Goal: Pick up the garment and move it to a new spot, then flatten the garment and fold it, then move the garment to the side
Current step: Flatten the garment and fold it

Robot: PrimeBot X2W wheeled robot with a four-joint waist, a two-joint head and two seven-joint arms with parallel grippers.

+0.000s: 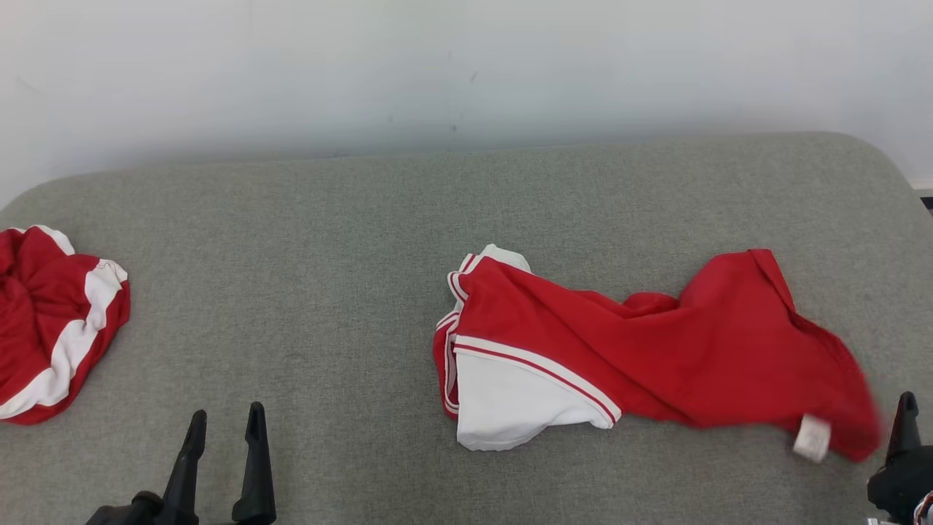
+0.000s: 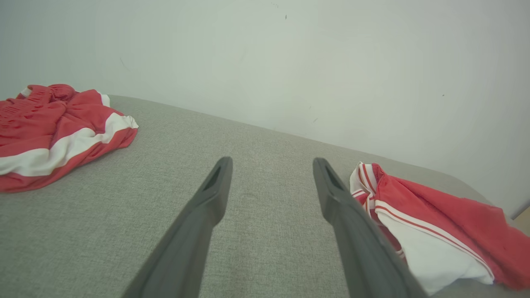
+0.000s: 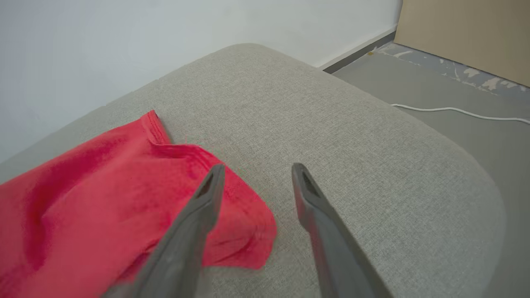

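You see your right gripper with its two dark fingers apart and nothing between them. The red garment lies on the grey cushion, right next to one finger. A white cord lies on the floor.

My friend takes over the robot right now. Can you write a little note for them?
Left pincer: open, empty, over the grey cushion.
Right pincer: open, empty, beside the red-and-white garment.
That garment lies rumpled, from the middle to the right of the cushion. A second garment, also red and white, sits bunched at the far left.
Done: garment set down, not held.
Left: flatten it, fold it, move it aside.
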